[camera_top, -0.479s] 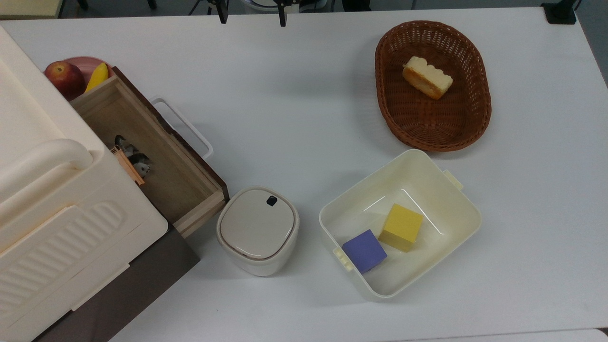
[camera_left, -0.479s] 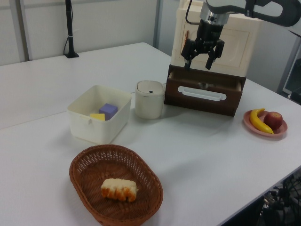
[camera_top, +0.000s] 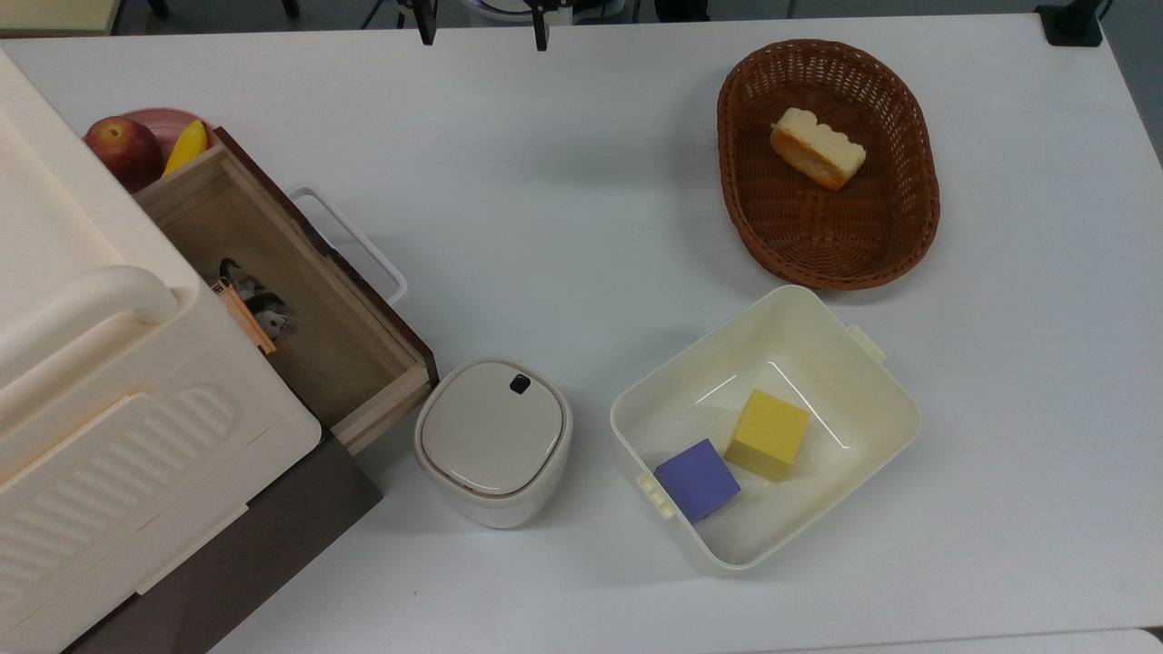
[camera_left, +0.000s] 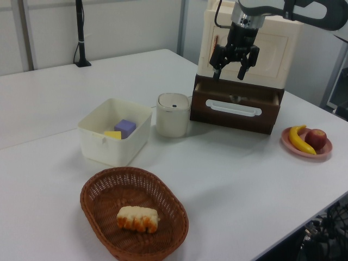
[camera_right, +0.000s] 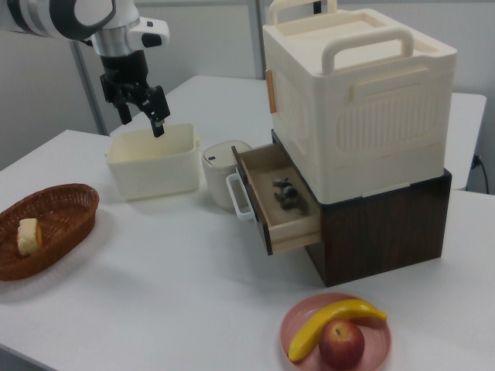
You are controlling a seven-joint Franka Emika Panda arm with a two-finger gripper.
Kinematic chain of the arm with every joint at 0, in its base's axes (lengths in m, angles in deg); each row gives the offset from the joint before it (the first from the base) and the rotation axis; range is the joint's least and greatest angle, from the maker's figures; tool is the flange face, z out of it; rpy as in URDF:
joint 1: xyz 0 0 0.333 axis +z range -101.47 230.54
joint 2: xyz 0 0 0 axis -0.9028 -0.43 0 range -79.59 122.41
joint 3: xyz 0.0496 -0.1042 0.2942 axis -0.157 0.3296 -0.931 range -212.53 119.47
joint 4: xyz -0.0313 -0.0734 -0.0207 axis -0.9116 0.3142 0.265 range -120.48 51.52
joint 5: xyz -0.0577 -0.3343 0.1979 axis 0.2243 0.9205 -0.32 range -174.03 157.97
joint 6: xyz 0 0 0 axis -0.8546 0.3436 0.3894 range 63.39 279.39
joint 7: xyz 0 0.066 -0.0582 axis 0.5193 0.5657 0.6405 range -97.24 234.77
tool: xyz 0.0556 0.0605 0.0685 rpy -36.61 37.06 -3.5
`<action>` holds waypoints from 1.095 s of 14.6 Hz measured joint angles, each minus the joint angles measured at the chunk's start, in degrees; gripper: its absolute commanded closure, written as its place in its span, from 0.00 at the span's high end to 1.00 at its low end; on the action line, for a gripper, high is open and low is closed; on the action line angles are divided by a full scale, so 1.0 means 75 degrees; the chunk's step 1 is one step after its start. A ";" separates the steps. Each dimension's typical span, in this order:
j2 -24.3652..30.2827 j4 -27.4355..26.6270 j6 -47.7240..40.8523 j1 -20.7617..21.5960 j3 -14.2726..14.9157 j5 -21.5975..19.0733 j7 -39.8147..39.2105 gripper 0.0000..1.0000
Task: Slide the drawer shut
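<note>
Nothing on the table has shifted since half a second ago, and the gripper hangs at the same height with its fingers spread just as wide.

Top view first: the drawer [camera_top: 300,300] stands pulled out of the dark cabinet on the top view's left, its white handle [camera_top: 350,241] facing the open table. Small dark objects [camera_top: 259,309] lie inside it. Just beside its near corner sits the lidded canister [camera_top: 493,440], and further to the top view's right the cream bin [camera_top: 845,381] holds a yellow cube [camera_top: 768,434] and a purple cube [camera_top: 697,479]. A wicker basket [camera_top: 909,218] with a piece of bread [camera_top: 816,147] lies beyond.

Left view now: the gripper [camera_left: 234,66] hovers high over the table's edge, fingers apart and empty, clear of the handle [camera_left: 234,109]. A pink plate [camera_left: 304,145] with a banana [camera_left: 298,139] and an apple [camera_left: 316,138] rests on the left view's right.

Right view: the gripper [camera_right: 141,116] hangs in the air in front of the bin [camera_right: 151,166], well apart from the drawer [camera_right: 278,205], which juts out under the cream box [camera_right: 356,100].
</note>
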 measured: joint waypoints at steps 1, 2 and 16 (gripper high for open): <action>0.0000 0.0000 0.0000 0.0002 -0.0005 -0.0001 0.0000 1.00; 0.0000 0.0001 0.0000 0.0003 -0.0013 -0.0001 0.0000 1.00; 0.0001 -0.0008 0.0000 0.0005 -0.0022 -0.0004 -0.0393 0.00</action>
